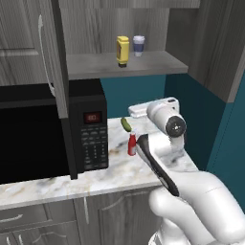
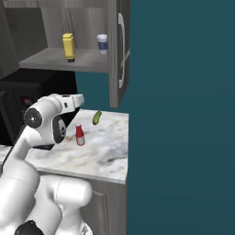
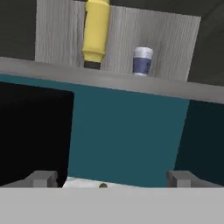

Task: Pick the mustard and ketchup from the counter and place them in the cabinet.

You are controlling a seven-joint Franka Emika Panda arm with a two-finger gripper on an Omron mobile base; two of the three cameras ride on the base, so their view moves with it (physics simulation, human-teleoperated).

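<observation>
Ketchup [image 1: 132, 144] stands upright on the table [image 1: 115, 174], near its back right part, just in front of a small green pickle [image 1: 126, 124] and right of the black microwave [image 1: 48, 134]. Slim red bottle, white cap up. Likely light, rigid plastic with a smooth, somewhat slippery skin; narrow, so easy to knock over. Best hold, as I judge it: across the body at mid-height, below the cap, jaws level, squeezing the round sides.

Mustard [image 1: 122, 50] already sits on the cabinet [image 1: 127, 64] shelf, cap down, beside a white-and-blue paper cup [image 1: 139, 45]. It's tall and wider, and looks stable there. Free shelf space lies left of the mustard, and to the right of the cup.

Gripper [image 3: 112, 179] hangs above the table, pointed toward the teal back wall and the shelf edge. The jaws stand wide apart, holding nothing. In the hand view the two finger tips [image 3: 41, 178] sit far apart at the bottom. Ketchup not yet picked, so half the task looks left.
</observation>
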